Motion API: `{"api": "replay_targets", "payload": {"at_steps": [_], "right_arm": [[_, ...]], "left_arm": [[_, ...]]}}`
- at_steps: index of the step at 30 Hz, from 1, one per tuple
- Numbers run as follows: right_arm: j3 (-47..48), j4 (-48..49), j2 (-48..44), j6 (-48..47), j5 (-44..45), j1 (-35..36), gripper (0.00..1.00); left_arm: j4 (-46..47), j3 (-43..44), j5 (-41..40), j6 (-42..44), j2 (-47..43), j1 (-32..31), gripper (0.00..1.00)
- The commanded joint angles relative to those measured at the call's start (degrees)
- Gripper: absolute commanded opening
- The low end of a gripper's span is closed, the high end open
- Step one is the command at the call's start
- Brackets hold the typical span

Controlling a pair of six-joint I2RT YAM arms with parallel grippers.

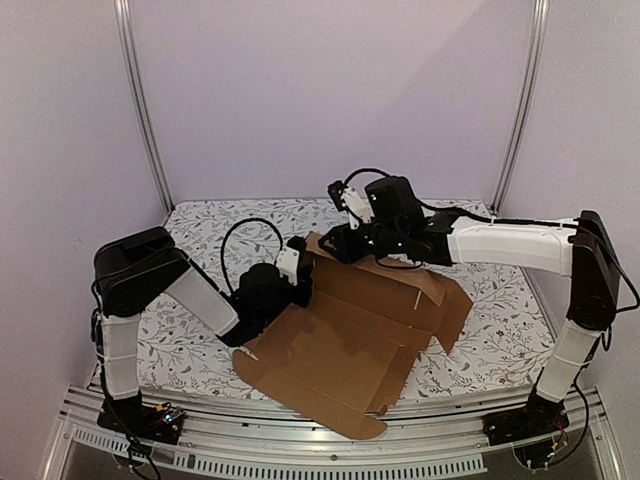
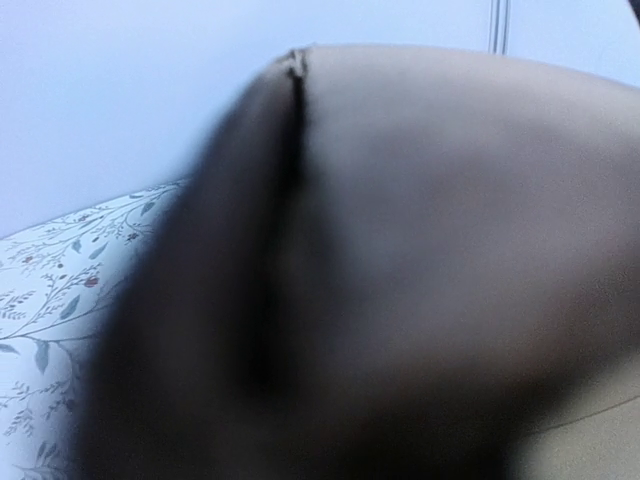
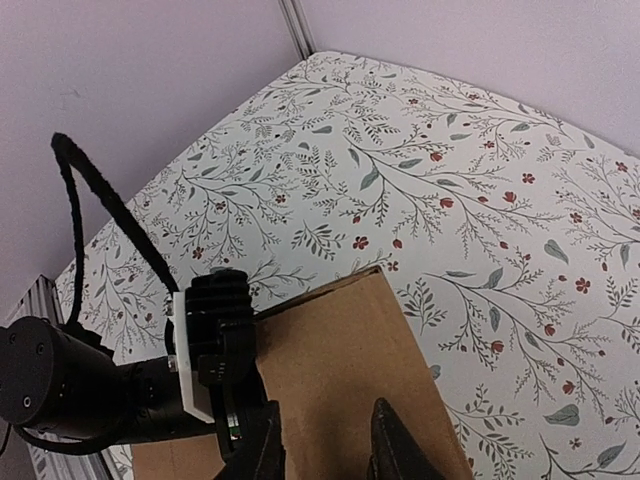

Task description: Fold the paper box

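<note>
The paper box [image 1: 340,340] is a brown cardboard sheet lying mostly flat mid-table, with its far flap raised. My left gripper [image 1: 298,272] is against the left edge of that raised flap, and its jaws are hidden. In the left wrist view, blurred cardboard [image 2: 420,250] fills much of the frame and no fingers show. My right gripper [image 1: 338,243] is at the top of the same flap. In the right wrist view its fingers [image 3: 395,445] stand apart over the flap's brown face [image 3: 340,360], and the right gripper [image 3: 325,450] holds nothing. The left gripper's black body [image 3: 215,360] sits at the flap's left edge.
A floral cloth [image 1: 200,340] covers the table. Metal posts [image 1: 145,110] stand at the back corners against lilac walls. An aluminium rail [image 1: 300,440] runs along the near edge. The box's near corner [image 1: 365,432] reaches this rail. A black cable [image 3: 100,200] loops above the left arm.
</note>
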Motion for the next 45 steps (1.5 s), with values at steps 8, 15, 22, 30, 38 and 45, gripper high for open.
{"api": "replay_targets", "payload": {"at_steps": [8,15,22,30,38,45], "right_arm": [[-5.2,-7.1,-11.9,-3.6,6.3,-0.7,0.34],[-7.1,-15.8,-18.8,-4.3,13.0,-2.4,0.29],[-10.7,-21.3,-24.1,-3.1,13.5,-5.2,0.01],[-16.6,-21.5,-26.7,0.4,12.4,-7.4,0.0],[-18.8,-17.5,-24.0,3.4,11.1,-7.4,0.0],[-19.7,-11.2,-19.5,8.2,7.3,-7.4,0.0]], "left_arm": [[-2.6,-5.6,-12.6,-1.2,-5.1,-1.5,0.0],[-7.7,-7.3,-17.5,-5.3,-8.7,-1.8,0.0],[-14.2,-7.9,-21.3,-10.1,-11.8,-2.2,0.0],[-19.5,-8.4,-23.1,-13.3,-14.7,-2.6,0.0],[-23.3,-7.5,-23.6,-13.9,-15.5,-3.4,0.0],[-28.8,-6.1,-23.8,-18.5,-16.7,-4.3,0.0]]}}
